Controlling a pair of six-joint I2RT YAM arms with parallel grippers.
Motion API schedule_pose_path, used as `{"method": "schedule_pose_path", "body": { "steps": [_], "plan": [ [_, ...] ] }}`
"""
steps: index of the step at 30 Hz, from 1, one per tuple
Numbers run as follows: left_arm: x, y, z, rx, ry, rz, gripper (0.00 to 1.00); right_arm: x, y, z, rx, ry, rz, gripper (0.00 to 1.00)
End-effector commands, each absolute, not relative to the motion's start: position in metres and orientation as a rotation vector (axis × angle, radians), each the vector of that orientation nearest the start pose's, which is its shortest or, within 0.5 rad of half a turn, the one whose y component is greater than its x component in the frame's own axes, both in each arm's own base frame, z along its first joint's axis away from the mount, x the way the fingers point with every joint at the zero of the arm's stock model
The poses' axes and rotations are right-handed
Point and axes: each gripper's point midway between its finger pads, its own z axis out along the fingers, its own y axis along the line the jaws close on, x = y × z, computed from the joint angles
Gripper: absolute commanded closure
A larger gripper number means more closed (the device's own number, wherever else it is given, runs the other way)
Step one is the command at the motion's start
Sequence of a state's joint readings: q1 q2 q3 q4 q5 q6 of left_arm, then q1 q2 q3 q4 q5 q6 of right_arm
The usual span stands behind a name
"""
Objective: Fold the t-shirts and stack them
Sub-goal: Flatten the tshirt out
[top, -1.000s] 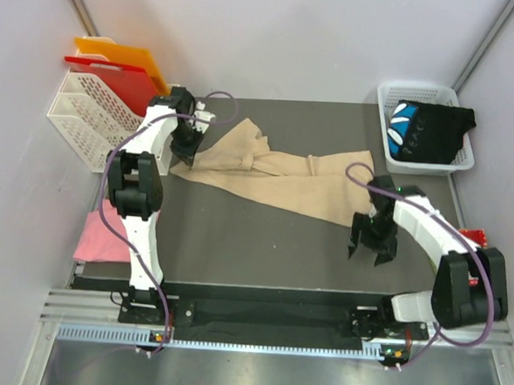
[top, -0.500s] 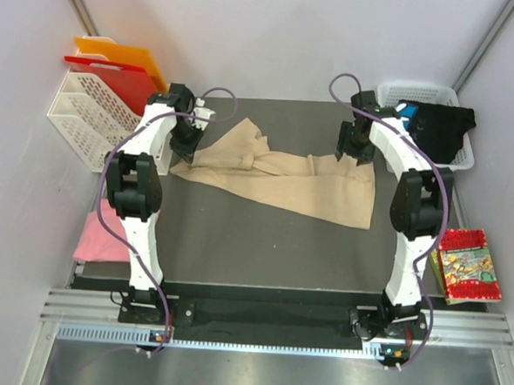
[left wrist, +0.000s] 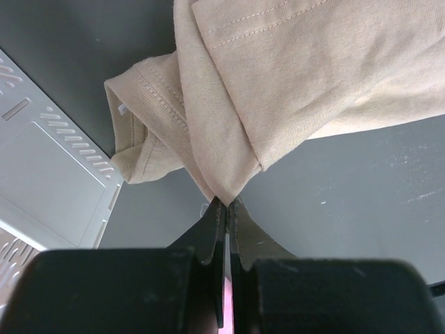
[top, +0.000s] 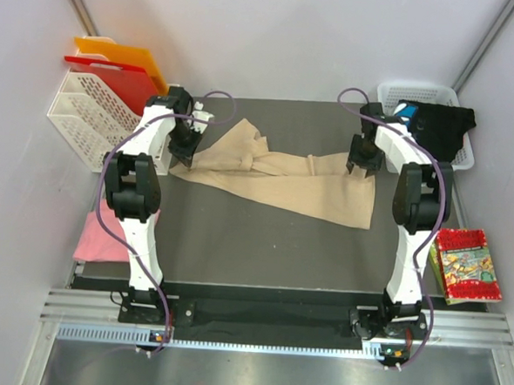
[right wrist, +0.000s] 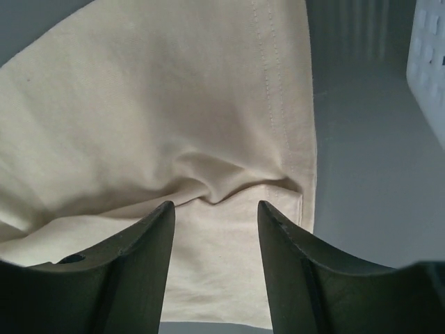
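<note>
The beige t-shirt (top: pixel 284 181) lies stretched out, twisted in the middle, across the dark table. My left gripper (top: pixel 188 152) is shut on its left corner; in the left wrist view the fingertips (left wrist: pixel 227 202) pinch a folded point of the beige cloth (left wrist: pixel 278 83). My right gripper (top: pixel 361 164) is over the shirt's far right corner. Its jaws (right wrist: pixel 215 205) stand open, one on each side of a wrinkle near the hem (right wrist: pixel 139 118), gripping nothing. A black printed t-shirt (top: pixel 435 129) sits in the basket. A pink t-shirt (top: pixel 93 235) hangs off the table's left edge.
A white basket (top: pixel 389 96) stands at the back right, close to my right gripper, and its wall (right wrist: pixel 431 69) shows in the right wrist view. A white rack (top: pixel 87 117) with red (top: pixel 115 81) and orange (top: pixel 130 56) boards is back left. A colourful packet (top: pixel 466 266) lies right.
My right arm swung from the table's front right up to the shirt's far right corner, then dropped slightly onto it, jaws narrowing. The left gripper stayed put.
</note>
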State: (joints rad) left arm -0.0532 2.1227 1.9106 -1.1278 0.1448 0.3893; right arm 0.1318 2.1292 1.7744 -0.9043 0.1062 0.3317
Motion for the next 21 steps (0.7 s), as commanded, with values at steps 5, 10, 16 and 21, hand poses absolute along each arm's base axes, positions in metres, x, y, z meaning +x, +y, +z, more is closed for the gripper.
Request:
{"method": "schedule_pose_path", "body": {
  "steps": [5, 10, 16, 21],
  "plan": [
    [0.428, -0.032, 0.111, 0.624, 2.781, -0.16, 1.0, 0.463, 0.052, 0.04, 0.299, 2.803, -0.033, 0.52],
    [0.424, -0.034, 0.109, 0.612, 2.795, -0.182, 1.0, 0.467, 0.056, 0.031, 0.293, 2.817, -0.007, 0.63],
    [0.421, -0.035, 0.105, 0.607, 2.803, -0.191, 1.0, 0.466, 0.058, 0.055, 0.293, 2.776, 0.02, 0.95],
    [0.422, -0.036, 0.101, 0.607, 2.805, -0.197, 1.0, 0.446, 0.06, 0.084, 0.279, 2.735, 0.053, 1.0]
  ]
}}
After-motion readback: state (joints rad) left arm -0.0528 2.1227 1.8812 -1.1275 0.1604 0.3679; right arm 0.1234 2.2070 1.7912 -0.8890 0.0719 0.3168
